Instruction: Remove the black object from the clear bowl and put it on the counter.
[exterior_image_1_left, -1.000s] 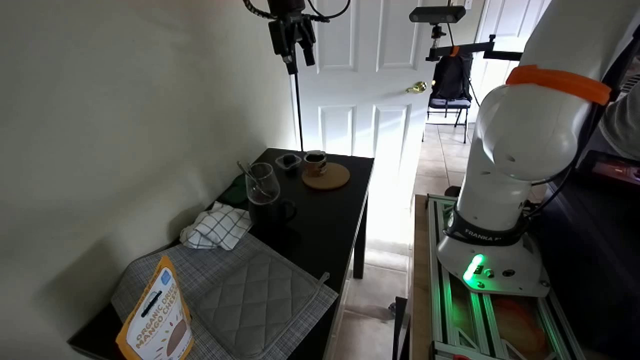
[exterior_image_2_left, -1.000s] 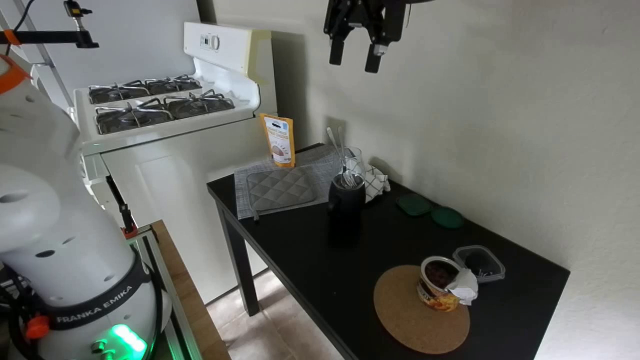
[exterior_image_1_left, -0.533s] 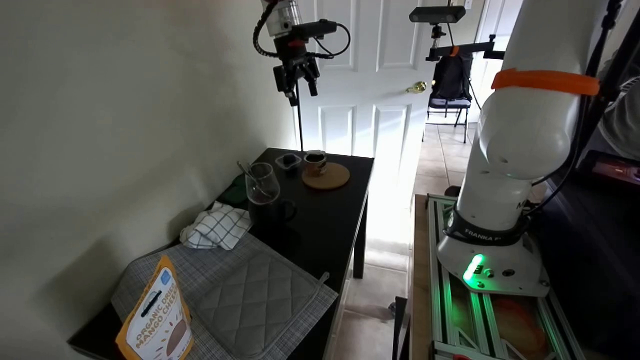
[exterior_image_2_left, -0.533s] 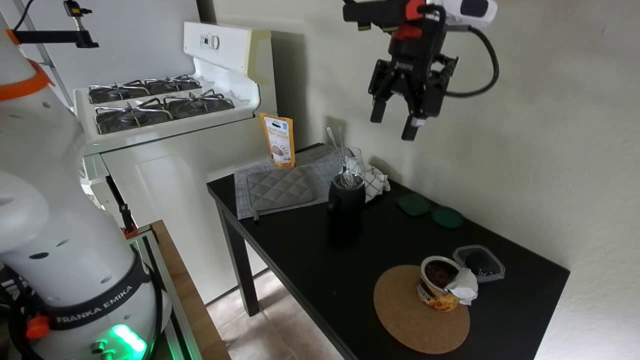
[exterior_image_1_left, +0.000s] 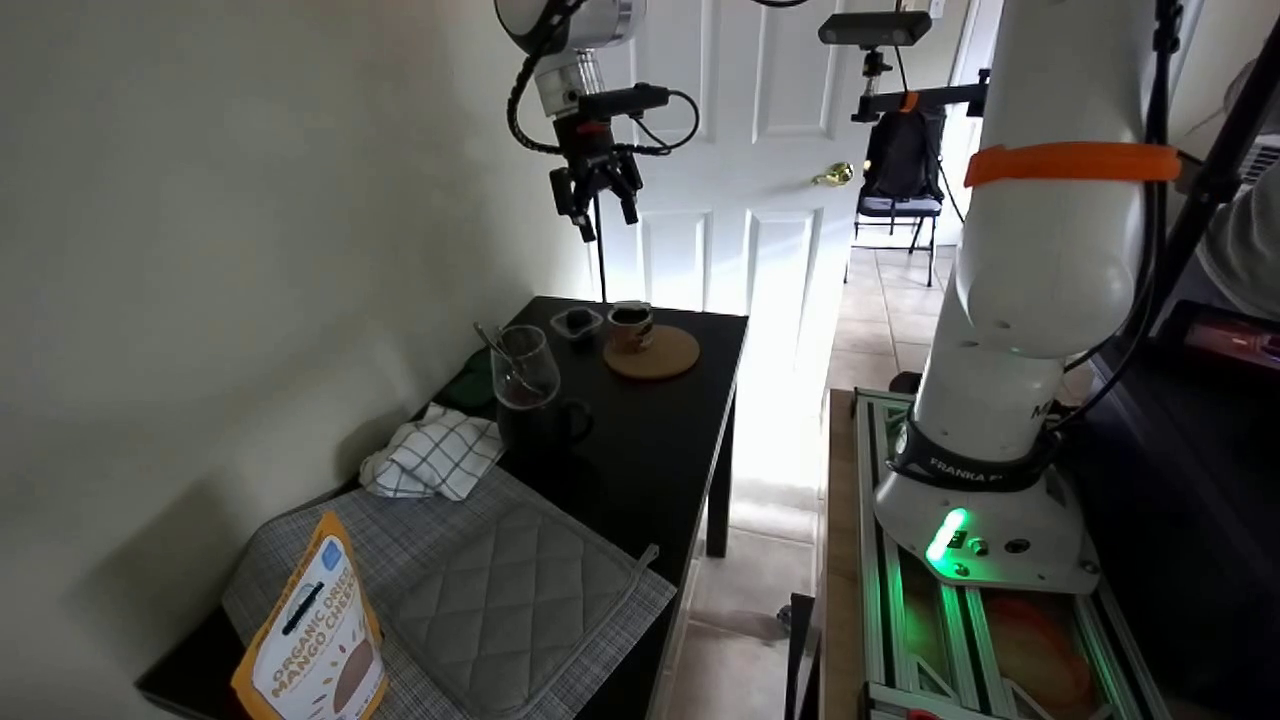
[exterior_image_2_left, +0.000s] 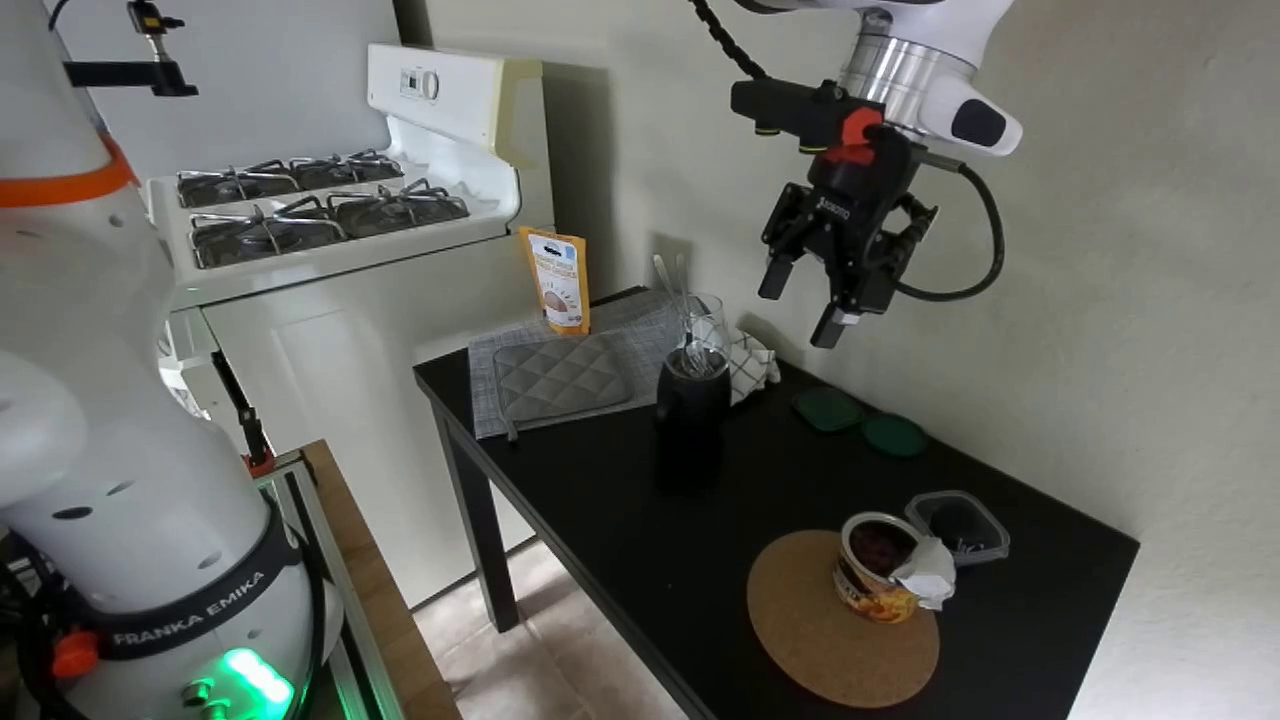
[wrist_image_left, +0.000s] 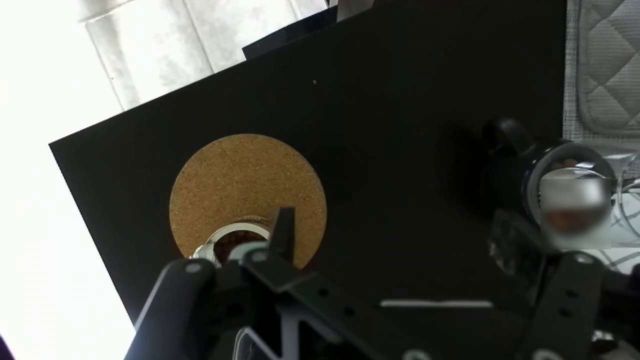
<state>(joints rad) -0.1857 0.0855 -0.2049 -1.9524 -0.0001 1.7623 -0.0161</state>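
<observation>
Up there, jaws spread wide around bare air, dark counter (exterior_image_2_left: 620, 530) below, clear container (exterior_image_2_left: 982, 553) just beside an open tub (exterior_image_2_left: 878, 602) on a cork mat (exterior_image_2_left: 835, 650).

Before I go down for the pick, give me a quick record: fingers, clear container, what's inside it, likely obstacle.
fingers: spread apart, nothing between them, above the counter
clear container: on the counter, beside the opened tub
inside it: a dark shape, too unclear to name
likely obstacle: the tub's peeled-back lid, close to the container; contact unclear
opened tub: upright on the round cork mat
</observation>
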